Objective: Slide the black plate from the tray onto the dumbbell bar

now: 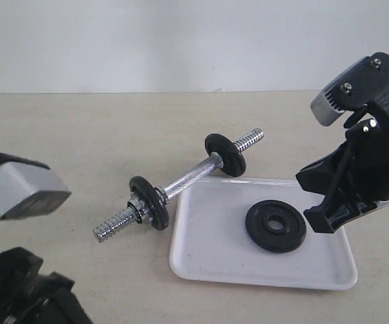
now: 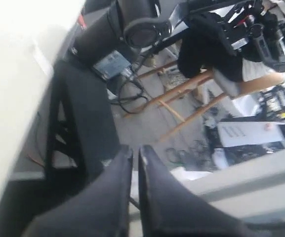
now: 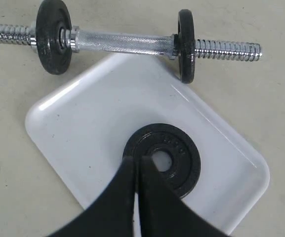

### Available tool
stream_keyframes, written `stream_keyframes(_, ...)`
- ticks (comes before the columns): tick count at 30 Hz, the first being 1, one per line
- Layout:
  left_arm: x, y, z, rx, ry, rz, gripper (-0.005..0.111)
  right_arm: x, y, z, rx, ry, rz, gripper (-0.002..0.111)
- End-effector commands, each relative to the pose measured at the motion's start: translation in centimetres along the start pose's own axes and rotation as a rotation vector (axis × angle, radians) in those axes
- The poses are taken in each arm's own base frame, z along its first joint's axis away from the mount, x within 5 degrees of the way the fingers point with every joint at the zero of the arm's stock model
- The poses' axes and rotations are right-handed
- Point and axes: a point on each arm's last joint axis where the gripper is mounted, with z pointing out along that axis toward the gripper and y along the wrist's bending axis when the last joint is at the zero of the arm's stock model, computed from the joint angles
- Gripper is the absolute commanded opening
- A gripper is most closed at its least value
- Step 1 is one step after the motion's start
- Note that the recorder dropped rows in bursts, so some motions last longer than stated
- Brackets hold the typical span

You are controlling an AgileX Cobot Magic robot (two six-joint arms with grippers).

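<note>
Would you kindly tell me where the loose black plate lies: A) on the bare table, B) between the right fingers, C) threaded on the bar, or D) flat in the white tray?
D: the black plate lies flat inside the tray, apart from the dumbbell bar.

Plain white wall (image 1: 181,40); beige tabletop (image 1: 79,135)

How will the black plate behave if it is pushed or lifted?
The black plate looks like solid metal: probably stiff and heavy for its size. Lying flat on the glossy white tray, it would likely slide, not roll.
</note>
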Motion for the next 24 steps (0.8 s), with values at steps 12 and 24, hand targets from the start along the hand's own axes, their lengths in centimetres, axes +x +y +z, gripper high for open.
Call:
stream_keyframes(12,-2.5,-1.1,-0.7,-0.034,-0.066,0.327,0.004,-0.6,-0.4,-0.1,0.043,-0.047,-0.008,0.0)
stream_keyframes(24,-11.0,-7.6,-7.0,0.178,-1.083,0.459,0.004,-0.5,-0.4,-0.1,0.041,-0.043,-0.011,0.0)
